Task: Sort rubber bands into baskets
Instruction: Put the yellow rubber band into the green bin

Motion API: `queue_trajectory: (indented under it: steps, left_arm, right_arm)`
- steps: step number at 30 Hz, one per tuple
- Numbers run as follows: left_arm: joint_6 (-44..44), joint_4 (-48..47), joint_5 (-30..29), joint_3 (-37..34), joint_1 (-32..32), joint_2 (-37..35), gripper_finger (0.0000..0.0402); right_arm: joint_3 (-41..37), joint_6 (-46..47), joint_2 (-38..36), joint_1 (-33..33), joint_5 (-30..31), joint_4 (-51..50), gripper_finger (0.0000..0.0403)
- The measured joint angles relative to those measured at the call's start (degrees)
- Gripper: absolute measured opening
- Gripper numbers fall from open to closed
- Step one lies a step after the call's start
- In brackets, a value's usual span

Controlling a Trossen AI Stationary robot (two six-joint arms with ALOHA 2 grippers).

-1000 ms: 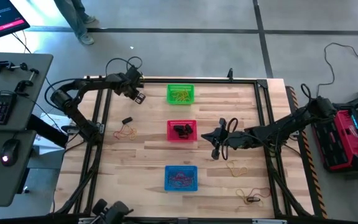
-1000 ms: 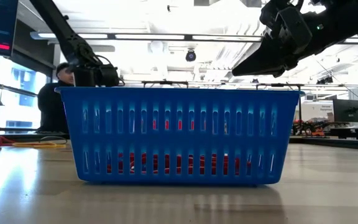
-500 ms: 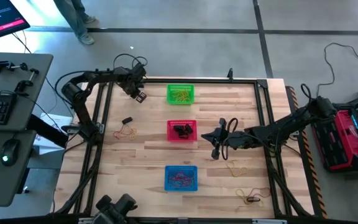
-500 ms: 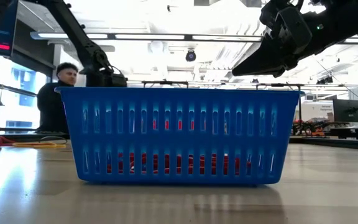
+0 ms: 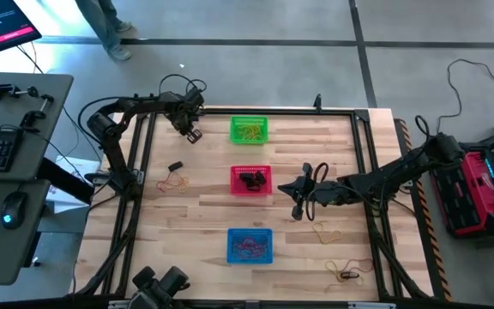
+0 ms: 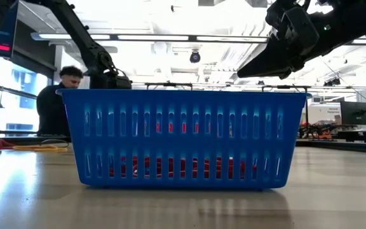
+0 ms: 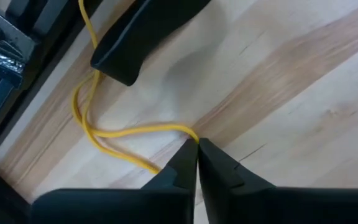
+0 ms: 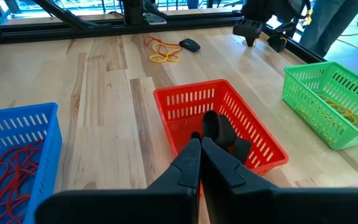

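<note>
My left gripper stands at the table's far left, left of the green basket, pointing steeply down. It is shut on a yellow rubber band that lies on the wood. My right gripper hovers shut, with nothing in it, just to the right of the red basket; it also shows in the low view. The blue basket stands near the front edge. Yellow bands lie in the green basket, black ones in the red, red ones in the blue. My left gripper pinches one strand of the yellow band between its two fingertips, coming from above and pointing steeply down. The rest of the band lies slack on the table, curving away from the fingers and passing a dark shape beside it.
Loose bands lie at the left beside a small black object, and at the right and near right. A black frame rail borders the table. A person shows beyond the far edge.
My left arm has drawn its elbow toward the far edge and its gripper has tipped more steeply down over the far left of the table, shifting slightly toward the green basket. My right arm has kept still.
</note>
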Motion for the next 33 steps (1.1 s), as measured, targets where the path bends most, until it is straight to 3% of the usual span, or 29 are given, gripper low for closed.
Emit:
queue_trajectory:
  steps: [11, 33]
  left_arm:
    - [0.8, -2.6, -2.5, -0.3, -3.7, -3.5, 0.0000]
    - [-1.9, -5.0, -3.9, -0.2, -11.2, -31.3, 0.0000]
  right_arm:
    - [0.0, 0.0, 0.0, 0.0, 0.0, -0.1, 0.0000]
    - [0.0, 0.0, 0.0, 0.0, 0.0, 0.1, 0.0000]
